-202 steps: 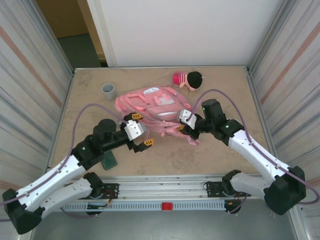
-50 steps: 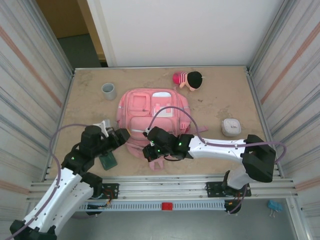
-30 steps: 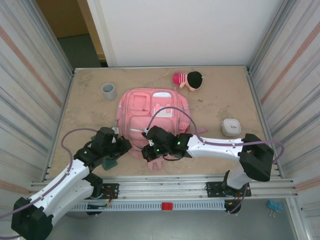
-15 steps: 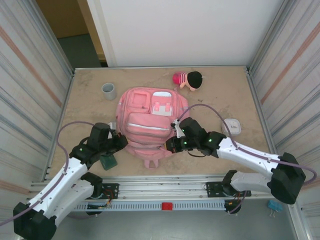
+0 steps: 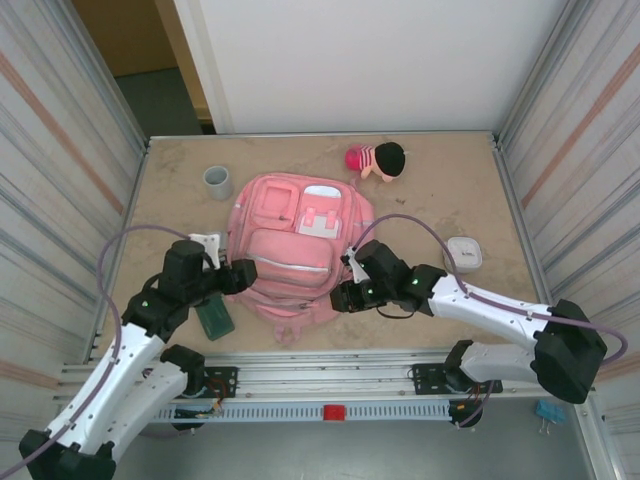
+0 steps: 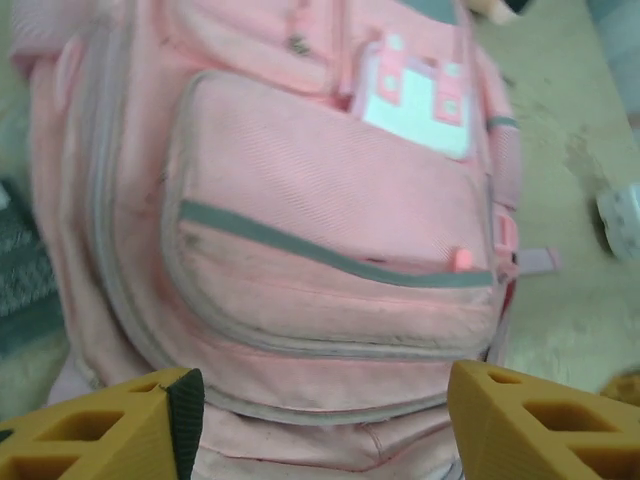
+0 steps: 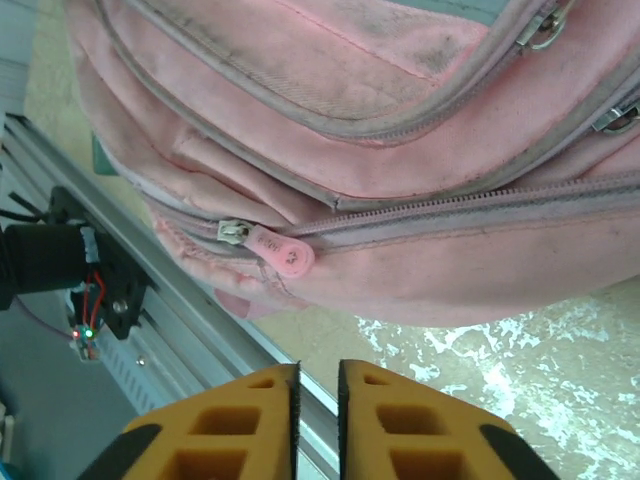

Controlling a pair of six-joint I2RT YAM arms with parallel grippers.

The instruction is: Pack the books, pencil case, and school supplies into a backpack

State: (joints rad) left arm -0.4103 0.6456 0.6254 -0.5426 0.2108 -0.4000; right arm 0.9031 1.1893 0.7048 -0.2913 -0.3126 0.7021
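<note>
The left gripper (image 6: 325, 415) holds its yellow fingers wide apart over the pink backpack (image 6: 300, 200), above a front pocket (image 6: 330, 260) crossed by a grey zipper.

I can read no word or number anywhere. The pink pull tab (image 7: 283, 253) on the backpack (image 7: 400, 120) zipper carries faint raised marks, too small to make out. The white patch (image 6: 415, 100) on its front shows only pink blocks.
</note>
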